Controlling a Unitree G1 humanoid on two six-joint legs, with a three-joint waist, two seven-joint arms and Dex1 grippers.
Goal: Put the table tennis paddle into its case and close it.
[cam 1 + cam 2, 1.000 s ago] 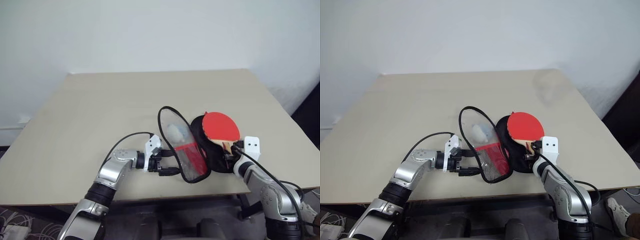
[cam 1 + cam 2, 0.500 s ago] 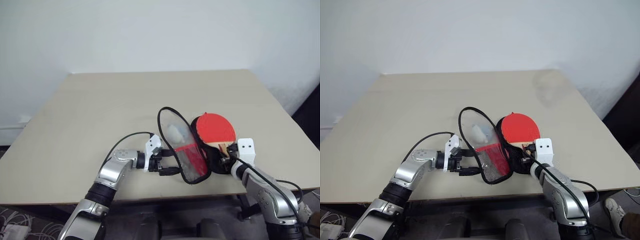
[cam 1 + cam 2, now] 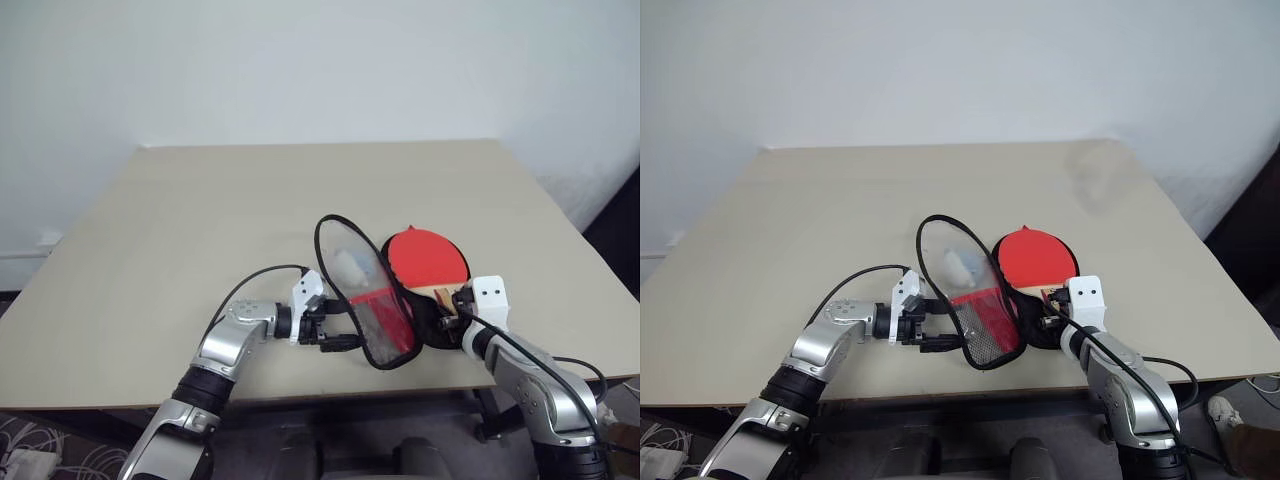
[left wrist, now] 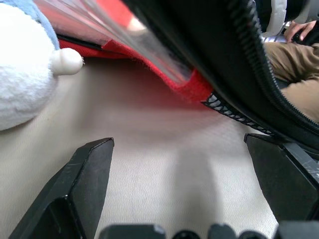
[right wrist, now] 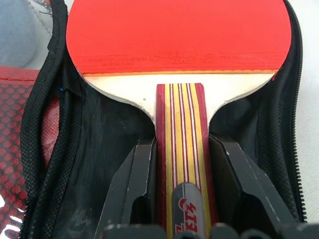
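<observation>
Right gripper (image 5: 182, 164) clamps paddle (image 5: 179, 37) handle over open case (image 5: 89, 149), lower right of frame. Left gripper (image 4: 184, 174) apart, empty. Risk: upright lid (image 3: 362, 290) flops shut early, blocking paddle.

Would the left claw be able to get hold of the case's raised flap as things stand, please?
Probably yes. The left claw stands open beside the raised flap of the case, with only bare table between them. The right claw flanks the paddle handle on the far side.
</observation>
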